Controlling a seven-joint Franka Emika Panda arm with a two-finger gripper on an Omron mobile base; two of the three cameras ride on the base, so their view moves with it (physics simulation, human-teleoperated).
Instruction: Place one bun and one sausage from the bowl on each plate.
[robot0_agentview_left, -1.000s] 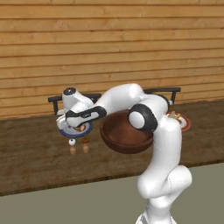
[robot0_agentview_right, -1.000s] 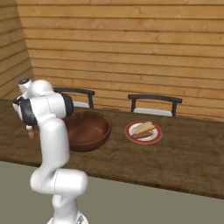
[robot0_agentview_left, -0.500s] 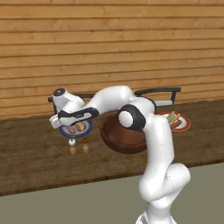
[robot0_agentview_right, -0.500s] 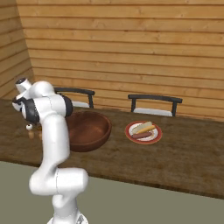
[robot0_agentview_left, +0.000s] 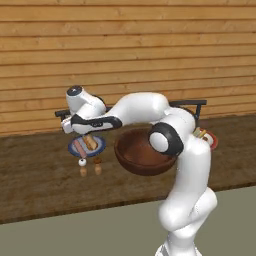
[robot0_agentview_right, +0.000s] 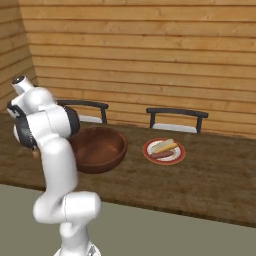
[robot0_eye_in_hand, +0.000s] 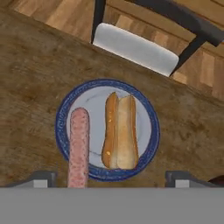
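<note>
The grey plate with a blue rim (robot0_eye_in_hand: 148, 109) (robot0_agentview_left: 100, 148) lies right under my gripper (robot0_eye_in_hand: 111, 179) (robot0_agentview_left: 75, 131). A bun (robot0_eye_in_hand: 120, 131) and a pink sausage (robot0_eye_in_hand: 78, 144) lie on it side by side, and the sausage's near end pokes over the rim. My fingertips (robot0_eye_in_hand: 41, 178) stand wide apart, open, gripping nothing. The dark reddish-brown bowl (robot0_agentview_left: 142, 155) (robot0_agentview_right: 97, 147) sits to the right of this plate. The white plate with a red rim (robot0_agentview_right: 176, 159) (robot0_agentview_left: 212, 140) holds another bun (robot0_agentview_right: 165, 145) and sausage (robot0_agentview_right: 161, 154).
Two small shakers (robot0_agentview_left: 82, 165) stand just in front of the blue-rimmed plate. A dark chair with a white seat (robot0_eye_in_hand: 131, 46) is tucked in behind that plate, and a second chair (robot0_agentview_right: 177, 117) stands behind the red-rimmed one. A wooden wall lies beyond.
My hand has swung left and slightly up, over the blue-rimmed plate. The jaws have opened wide.
</note>
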